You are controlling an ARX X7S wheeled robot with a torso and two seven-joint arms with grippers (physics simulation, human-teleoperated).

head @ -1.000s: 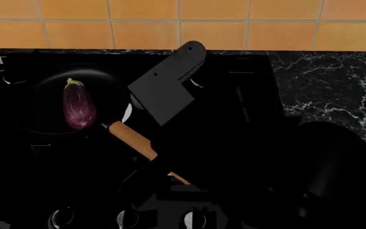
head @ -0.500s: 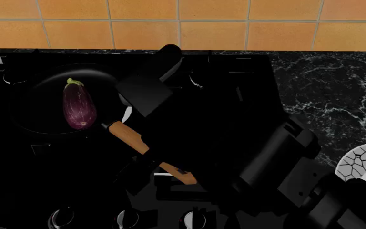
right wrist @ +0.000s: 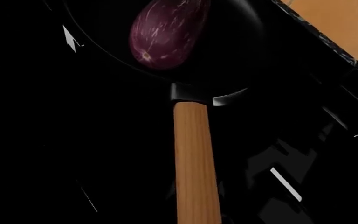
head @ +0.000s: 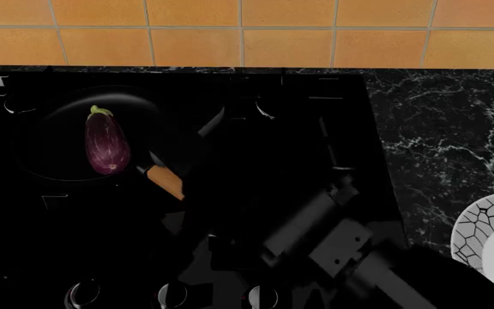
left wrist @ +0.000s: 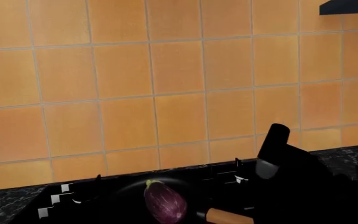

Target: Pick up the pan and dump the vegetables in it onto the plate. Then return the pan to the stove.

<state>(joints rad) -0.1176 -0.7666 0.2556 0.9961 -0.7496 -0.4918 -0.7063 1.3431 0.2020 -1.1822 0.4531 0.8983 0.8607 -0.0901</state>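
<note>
The black pan (head: 62, 106) sits on the stove (head: 316, 116) at the left, with the purple eggplant (head: 107, 141) lying in it. The eggplant also shows in the right wrist view (right wrist: 166, 30) and the left wrist view (left wrist: 165, 203). The pan's wooden handle (head: 166, 183) points toward me. My right gripper (head: 202, 188) is down over the handle and hides its outer half. In the right wrist view the handle (right wrist: 195, 163) runs straight to the frame's lower edge, and the black jaws do not stand out. The plate (head: 480, 222) is at the far right. My left gripper is not seen.
A row of knobs (head: 172, 296) lines the stove's front edge. Black marble counter (head: 444, 129) lies right of the stove. An orange tiled wall (head: 247, 38) stands behind it. My right arm (head: 350, 251) crosses the stove from the lower right.
My right arm has swung down and to the left from above the stove's middle. It now lies low over the pan handle and covers more of it. The plate has come more fully into view. The pan has not moved.
</note>
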